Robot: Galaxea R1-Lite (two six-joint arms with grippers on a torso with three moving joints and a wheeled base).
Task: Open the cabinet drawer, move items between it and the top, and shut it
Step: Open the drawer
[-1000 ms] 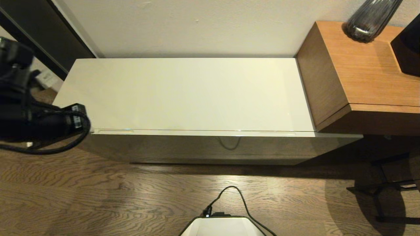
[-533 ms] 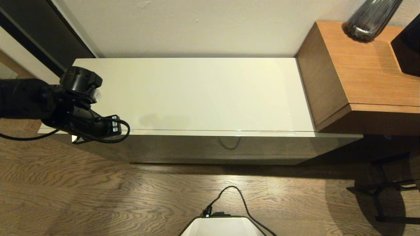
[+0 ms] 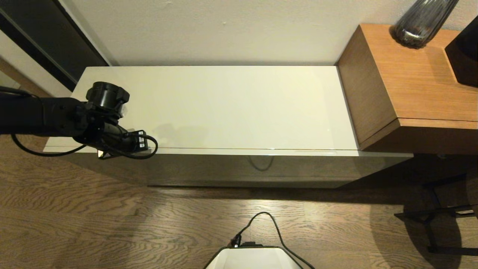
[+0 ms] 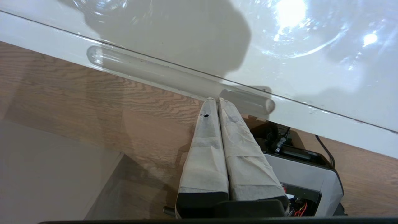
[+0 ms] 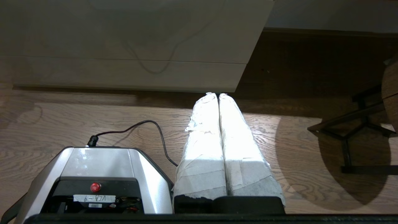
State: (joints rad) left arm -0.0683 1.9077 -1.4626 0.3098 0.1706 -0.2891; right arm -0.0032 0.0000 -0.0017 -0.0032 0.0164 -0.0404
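Observation:
The top [image 3: 224, 104] of the low cream-white cabinet is bare; the items are out of view. Under its front edge, the cabinet drawer [image 3: 239, 168] stands closed. My left arm [image 3: 108, 130] reaches over the front left corner. The left gripper [image 4: 216, 100] is shut with nothing in it. Its taped fingertips sit at one end of the long finger groove [image 4: 161, 73] in the drawer's upper lip. My right gripper [image 5: 216, 94] is also shut and empty. It hangs low over the floor and points at the cabinet's front [image 5: 124, 46].
A taller brown wooden side table [image 3: 418, 86] adjoins the cabinet on the right. It carries a dark glass vase [image 3: 422, 22] and a black object [image 3: 463, 52]. Black stand legs [image 3: 440, 213] are on the floor at the right. My base [image 3: 254, 257] and its cable lie in front.
My left arm has swung in from the far left, ending over the cabinet's front left corner and edging right along the front edge. The drawer has stayed closed.

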